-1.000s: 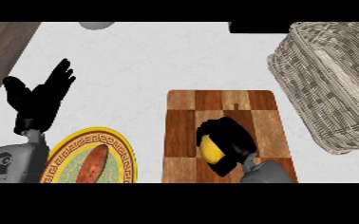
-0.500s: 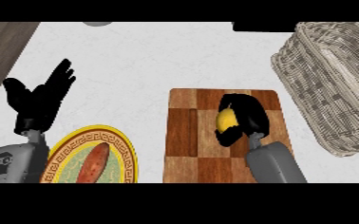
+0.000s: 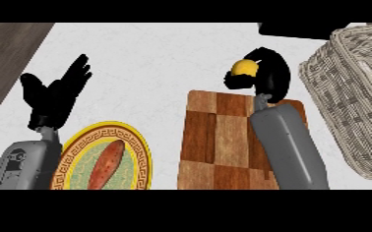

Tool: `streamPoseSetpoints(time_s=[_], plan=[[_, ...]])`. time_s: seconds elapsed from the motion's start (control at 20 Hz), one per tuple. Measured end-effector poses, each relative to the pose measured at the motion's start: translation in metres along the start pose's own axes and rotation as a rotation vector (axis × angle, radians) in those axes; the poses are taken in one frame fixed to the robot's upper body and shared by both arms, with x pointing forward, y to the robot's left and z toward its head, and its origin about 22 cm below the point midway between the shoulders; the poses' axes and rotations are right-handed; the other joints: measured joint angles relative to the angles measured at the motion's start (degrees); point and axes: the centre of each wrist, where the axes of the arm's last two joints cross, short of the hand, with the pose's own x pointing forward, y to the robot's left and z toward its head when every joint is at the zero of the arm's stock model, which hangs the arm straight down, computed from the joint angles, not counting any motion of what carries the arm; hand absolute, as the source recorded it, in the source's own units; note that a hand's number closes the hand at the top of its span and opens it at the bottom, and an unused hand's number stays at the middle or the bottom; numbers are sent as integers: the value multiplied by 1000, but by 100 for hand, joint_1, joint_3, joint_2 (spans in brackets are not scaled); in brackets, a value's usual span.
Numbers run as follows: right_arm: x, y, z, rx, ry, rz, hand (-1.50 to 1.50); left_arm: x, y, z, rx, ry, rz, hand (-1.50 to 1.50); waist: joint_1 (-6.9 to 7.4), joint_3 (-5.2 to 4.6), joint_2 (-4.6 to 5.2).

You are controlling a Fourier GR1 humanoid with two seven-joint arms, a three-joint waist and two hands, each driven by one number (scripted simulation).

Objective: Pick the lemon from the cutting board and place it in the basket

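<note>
My right hand [image 3: 269,73] is curled round the yellow lemon [image 3: 244,67] and holds it in the air just beyond the far edge of the checkered wooden cutting board [image 3: 218,137]. Only part of the lemon shows between thumb and fingers. The woven wicker basket [image 3: 345,91] stands to the right of that hand, apart from it. My left hand [image 3: 54,91] rests open at the left, fingers up.
A yellow-rimmed patterned plate [image 3: 138,147] with a sweet potato [image 3: 105,163] on it lies at the lower left, next to my left forearm. A dark wooden strip [image 3: 18,44] runs along the counter's far left. A black object [image 3: 294,29] sits at the back right.
My right hand has lifted the lemon off the cutting board and carried it away from me, past the board's far edge. The left hand has stayed where it was.
</note>
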Motion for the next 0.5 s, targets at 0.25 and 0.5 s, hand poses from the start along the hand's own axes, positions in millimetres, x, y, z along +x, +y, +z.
streamPoseSetpoints(time_s=[0.25,0.5], plan=[[63,-4,-2,-224,-61,-77,150,2,-9,-5,-17,2,-2,0,57,-22,-11],[110,-6,-6,-380,-99,-53,150,-2,-8,-6,-6,16,1,0,5,-31,-43]])
